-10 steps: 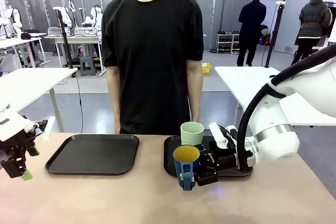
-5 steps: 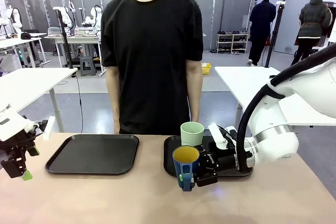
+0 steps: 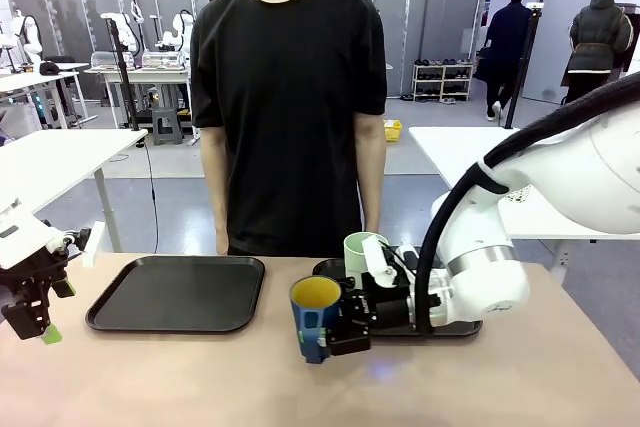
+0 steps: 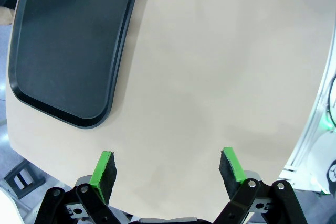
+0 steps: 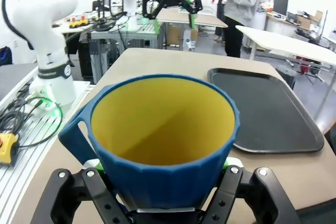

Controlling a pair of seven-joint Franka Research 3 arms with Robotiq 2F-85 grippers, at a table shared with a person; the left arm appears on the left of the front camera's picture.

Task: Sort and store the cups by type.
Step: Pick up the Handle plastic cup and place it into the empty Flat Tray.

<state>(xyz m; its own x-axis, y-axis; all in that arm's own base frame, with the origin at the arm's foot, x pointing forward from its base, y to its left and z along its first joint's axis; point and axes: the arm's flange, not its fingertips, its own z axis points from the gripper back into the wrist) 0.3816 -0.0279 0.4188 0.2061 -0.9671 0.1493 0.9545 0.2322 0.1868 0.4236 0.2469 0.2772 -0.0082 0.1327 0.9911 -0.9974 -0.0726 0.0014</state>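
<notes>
Between the two black trays, above the table [image 3: 200, 377], the blue mug [image 3: 315, 315] sits upright, pinched in the right gripper [image 3: 335, 332] jaws. Behind it the green tumbler [image 3: 360, 252] stands on the right tray [image 3: 455, 327]. Far left, the left gripper [image 4: 167, 167] jaws hang spread, near the left tray [image 3: 178, 292].

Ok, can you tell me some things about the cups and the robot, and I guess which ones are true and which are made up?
1. The right pincer is holding the blue mug. True.
2. The blue mug is red inside. False: it is yellow inside.
3. The green tumbler stands on the left tray. False: it stands over the right tray, behind the right arm.
4. The left pincer is open with nothing between its pads. True.
5. The person is holding the green tumbler. False: nobody is touching it.
</notes>
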